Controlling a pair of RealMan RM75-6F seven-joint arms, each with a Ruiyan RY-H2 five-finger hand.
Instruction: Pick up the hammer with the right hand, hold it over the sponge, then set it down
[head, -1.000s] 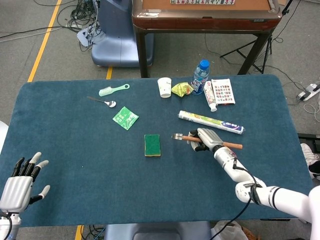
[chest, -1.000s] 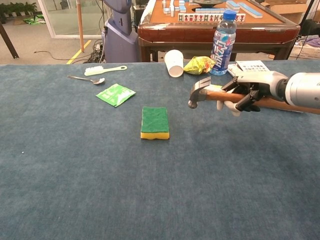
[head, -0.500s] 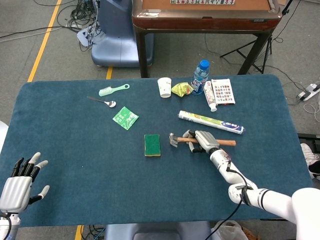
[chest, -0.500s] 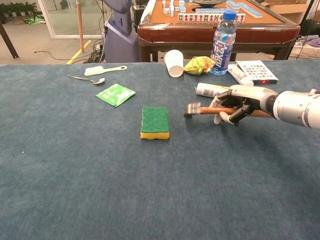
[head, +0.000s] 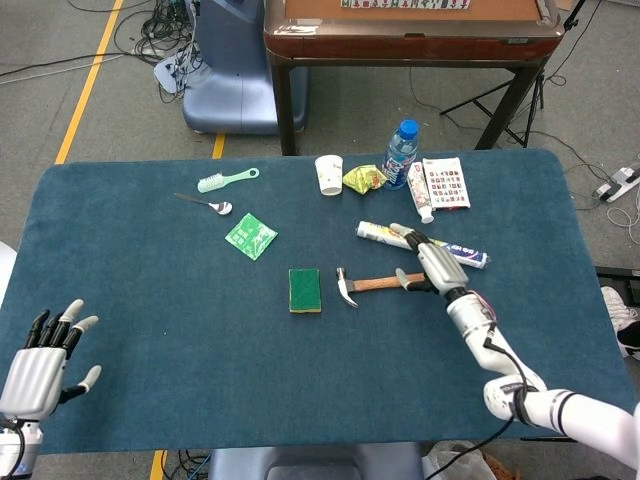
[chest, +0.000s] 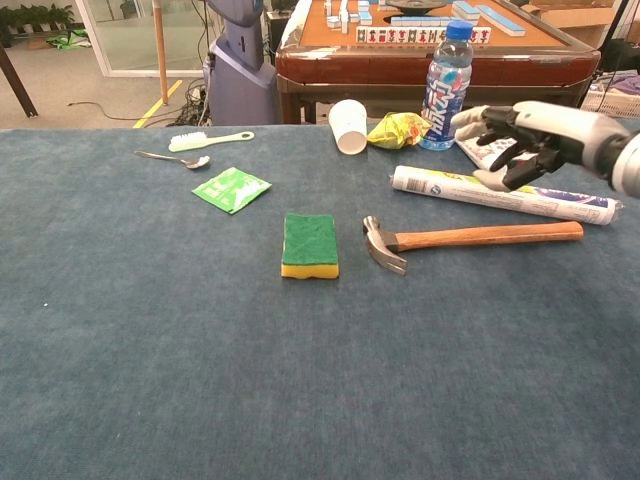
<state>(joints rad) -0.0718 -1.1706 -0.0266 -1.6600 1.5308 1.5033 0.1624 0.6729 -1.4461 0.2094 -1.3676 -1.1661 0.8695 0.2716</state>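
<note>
The hammer (chest: 470, 238) is seen lying flat on the blue table (chest: 150, 350), its metal head just to the right of the sponge (chest: 310, 244) and apart from it, its wooden handle stretched out to the right. The right hand (chest: 525, 135) is held above the table with its fingers (chest: 478, 115) spread and nothing gripped; in the chest view it is raised clear of the hammer, above the far end of the handle and over the rolled tube (chest: 500, 194) that lies just behind it. In the head view the same hand (head: 438, 266) is shown above the handle's right end, and whether the fingertips touch the wood cannot be told there. The left hand (head: 40, 360) is seen only in the head view, at the near left edge of the table, with fingers apart and nothing held.
</note>
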